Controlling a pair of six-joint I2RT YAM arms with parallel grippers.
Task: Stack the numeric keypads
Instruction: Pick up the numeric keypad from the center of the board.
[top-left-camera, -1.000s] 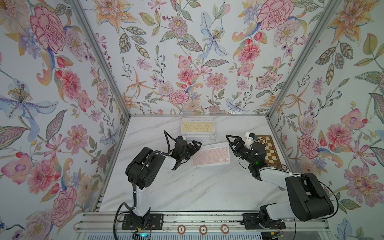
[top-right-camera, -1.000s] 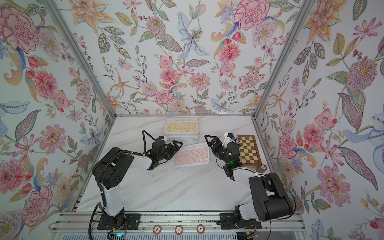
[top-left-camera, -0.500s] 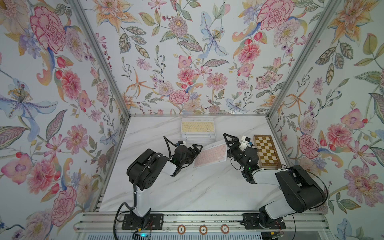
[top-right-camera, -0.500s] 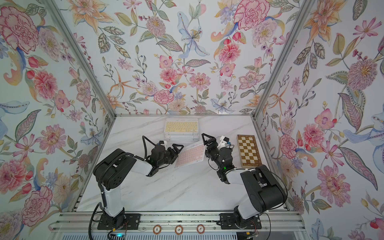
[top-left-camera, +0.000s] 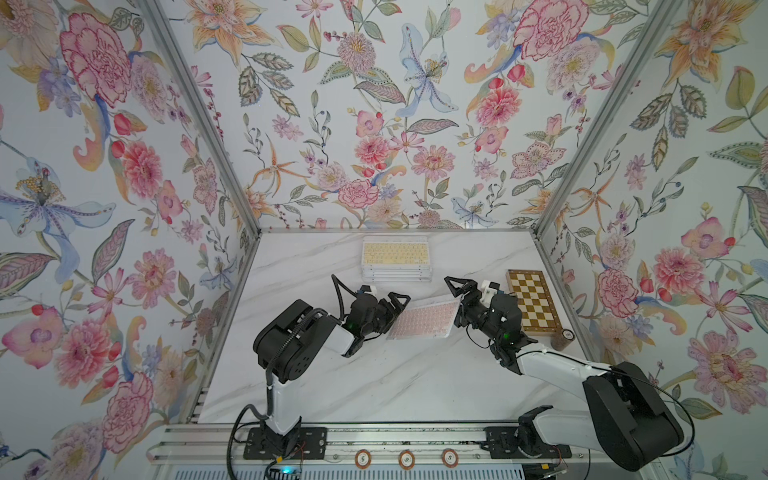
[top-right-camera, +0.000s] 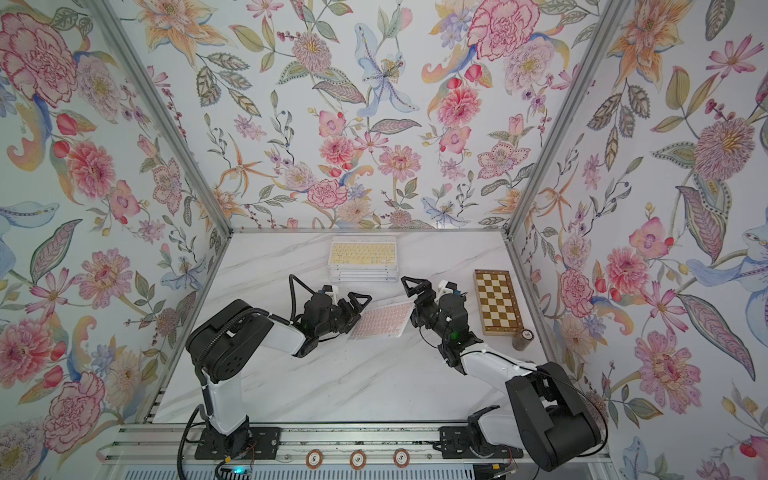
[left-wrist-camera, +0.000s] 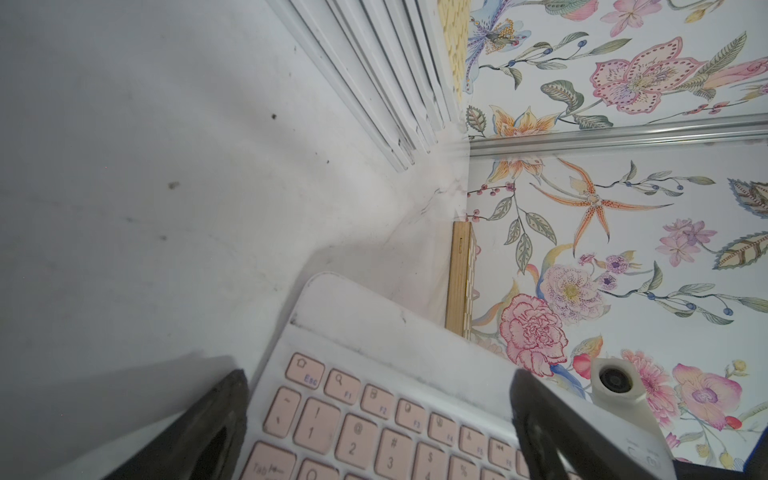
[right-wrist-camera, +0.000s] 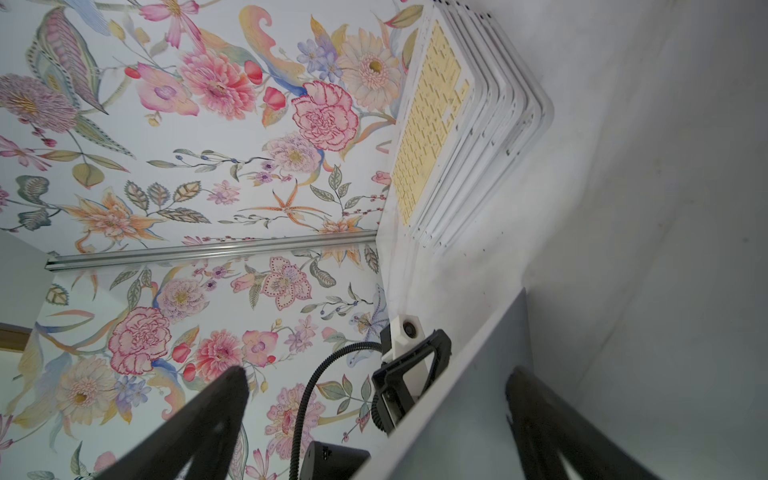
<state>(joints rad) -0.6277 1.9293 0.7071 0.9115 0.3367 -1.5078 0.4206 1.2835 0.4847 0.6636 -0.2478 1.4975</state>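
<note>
A pink-keyed keypad (top-left-camera: 424, 320) (top-right-camera: 380, 320) sits tilted in the middle of the marble table (top-left-camera: 374, 382), its right end raised. My left gripper (top-left-camera: 395, 313) (top-right-camera: 359, 309) is open at its left end; in the left wrist view the keypad's Esc corner (left-wrist-camera: 353, 340) lies between the wide-apart fingers (left-wrist-camera: 232, 399). My right gripper (top-left-camera: 457, 301) (top-right-camera: 411, 299) is open at the right end, and the keypad's grey underside (right-wrist-camera: 478, 395) runs between its fingers (right-wrist-camera: 536, 411). Behind them a stack of several keypads (top-left-camera: 395, 257) (top-right-camera: 363, 255) (right-wrist-camera: 436, 124), a yellow-keyed one on top, stands near the back wall.
A brown-and-cream chessboard (top-left-camera: 532, 305) (top-right-camera: 498, 307) (left-wrist-camera: 459, 278) lies by the right wall, with a small brown cylinder (top-left-camera: 563, 337) (top-right-camera: 522, 338) at its near end. Flowered walls close in the table on three sides.
The pink keypad lay flat a second ago. Both grippers have moved in on its ends and its right end has tipped up. The right arm has since stretched out.
</note>
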